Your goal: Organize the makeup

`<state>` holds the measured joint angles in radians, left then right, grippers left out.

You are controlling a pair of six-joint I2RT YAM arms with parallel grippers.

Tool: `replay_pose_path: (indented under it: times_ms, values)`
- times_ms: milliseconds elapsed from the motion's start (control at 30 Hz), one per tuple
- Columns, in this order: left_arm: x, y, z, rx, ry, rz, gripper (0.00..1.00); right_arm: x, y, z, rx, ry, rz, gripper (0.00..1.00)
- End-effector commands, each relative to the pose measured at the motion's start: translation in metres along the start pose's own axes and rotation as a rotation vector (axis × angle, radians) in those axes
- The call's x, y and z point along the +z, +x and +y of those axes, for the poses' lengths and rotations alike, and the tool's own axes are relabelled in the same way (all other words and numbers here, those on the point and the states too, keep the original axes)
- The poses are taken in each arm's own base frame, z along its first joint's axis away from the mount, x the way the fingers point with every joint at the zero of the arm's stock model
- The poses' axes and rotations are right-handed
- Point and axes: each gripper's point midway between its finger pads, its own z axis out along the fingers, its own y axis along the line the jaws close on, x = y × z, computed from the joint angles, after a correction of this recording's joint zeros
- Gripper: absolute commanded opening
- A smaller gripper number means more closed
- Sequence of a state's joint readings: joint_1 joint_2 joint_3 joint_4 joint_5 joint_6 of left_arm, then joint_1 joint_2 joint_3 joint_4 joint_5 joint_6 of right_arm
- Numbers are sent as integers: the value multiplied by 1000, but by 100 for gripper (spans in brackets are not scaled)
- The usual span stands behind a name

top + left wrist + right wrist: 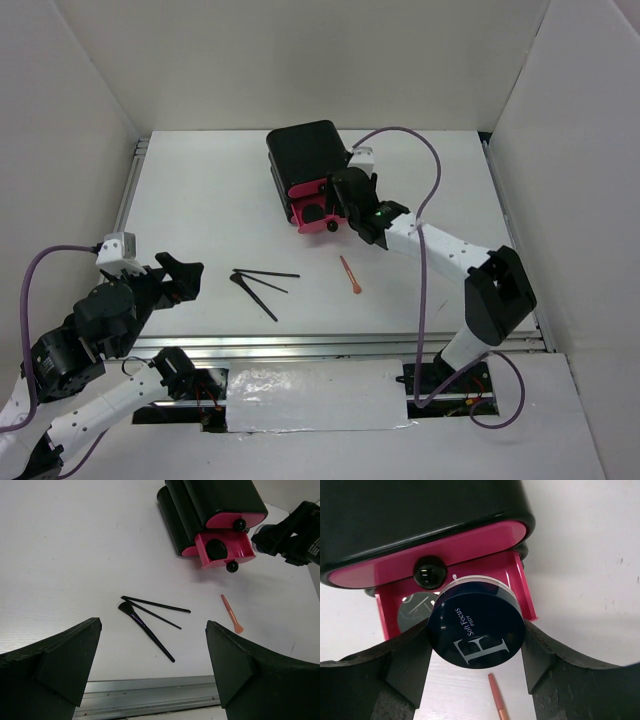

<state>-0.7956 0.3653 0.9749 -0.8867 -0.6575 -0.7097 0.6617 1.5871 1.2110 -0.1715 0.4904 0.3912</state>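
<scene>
My right gripper point(476, 636) is shut on the dark blue round jar point(479, 625), holding it over the front of the open pink drawer point(516, 582) of the black chest point(305, 155). A round black compact point(414, 613) lies inside that drawer. Thin black brushes point(262, 283) lie fanned on the white table near the front, and an orange-pink stick point(350, 275) lies to their right. My left gripper point(154, 625) is open and empty, hovering near the table's front edge to the left of the brushes point(149, 630). The clear tube and small clear bottle are out of view.
The chest stands at the back middle, its upper pink drawer point(427, 555) closed with a black knob point(430, 572). An aluminium rail point(150, 695) runs along the front edge. White walls enclose the table on three sides.
</scene>
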Motion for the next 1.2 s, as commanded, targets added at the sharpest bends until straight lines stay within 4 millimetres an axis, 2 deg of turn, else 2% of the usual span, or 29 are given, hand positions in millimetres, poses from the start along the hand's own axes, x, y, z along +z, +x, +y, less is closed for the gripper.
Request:
replay_pose_path:
  times_ms: [0,400,500,533,633,733,767,867,933,1000,1067,1100,1133,1167]
  values:
    - [2,-7,-3,-7,2,-24,99,9,-31,14,6,-11,-103,41]
    - [0,-7,-2,-12,5,-28,100,39,-2,14,-53,41,-30,44]
    - [0,-8,-2,-15,7,-31,99,36,2,13,-45,34,-23,58]
    - [0,-8,-2,-14,8,-32,99,35,4,12,-47,35,-17,74]
    - [1,-7,-3,-11,6,-27,99,32,1,10,-40,46,-11,100]
    - [1,-7,-3,-9,3,-26,99,24,-4,10,-37,43,-14,100]
    - [1,-7,-2,-11,2,-27,99,16,-14,11,-22,26,-35,100]
    - [1,-7,-3,-12,5,-28,99,1,-25,10,14,7,-47,100]
    - [0,-7,-2,-14,3,-28,99,-6,-26,5,50,12,-31,100]
    - [0,-7,-2,-13,1,-28,99,-16,-12,2,137,23,25,100]
    - [0,-8,-1,-16,2,-32,99,-22,13,1,247,12,86,99]
    - [0,-8,-1,-17,1,-34,99,-22,42,-6,261,12,137,95]
    - [0,-7,-1,-17,1,-31,99,-25,57,3,298,-48,176,90]
    - [0,-7,-1,-17,1,-31,99,-30,46,14,385,-127,122,81]
